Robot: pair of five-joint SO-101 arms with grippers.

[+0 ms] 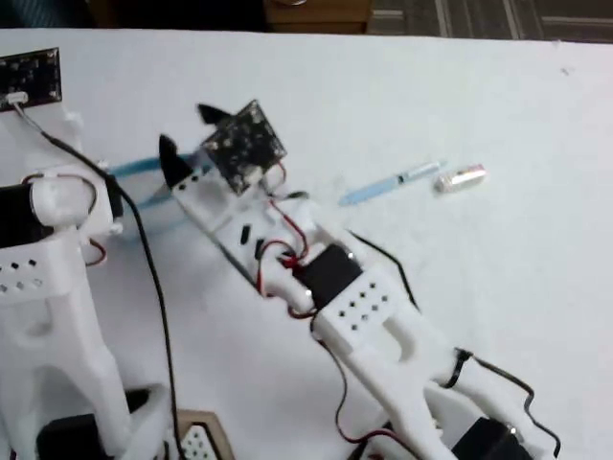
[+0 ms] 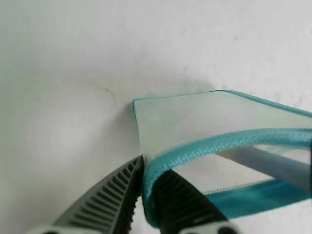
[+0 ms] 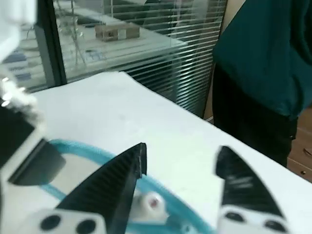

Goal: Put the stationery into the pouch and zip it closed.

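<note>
From the high view, the white table (image 1: 460,86) carries both arms. The left arm (image 1: 53,259) stands at the left edge. The right arm (image 1: 364,316) stretches from the near right corner toward the middle. The right gripper (image 1: 184,129) hovers over the far end of the clear pouch (image 1: 139,168), its two black fingers spread wide and holding nothing. The pouch is held partly raised between the two arms, showing as teal strips on the table. Well to the right, a blue pen (image 1: 388,184) lies on the bare table, and just beside its right end sits a small white item (image 1: 462,177), perhaps an eraser or a cap

In the left wrist view, the left gripper (image 2: 142,163) is pinched tight on the pouch's teal zipper edge (image 2: 209,144), one ribbed finger on each side of the tape. The clear wall of the pouch (image 2: 195,114) rises from the table past the fingertips, and the mouth stands open. A pale bar-shaped object (image 2: 273,163) lies inside, under the zipper line

In the right wrist view, the right gripper (image 3: 181,151) hangs above the pouch with a broad gap between its black fingers (image 3: 119,183), gripping nothing. The teal rim of the pouch (image 3: 83,148) curves below them, and a small white piece (image 3: 148,202) with a reddish spot sits at that rim
</note>
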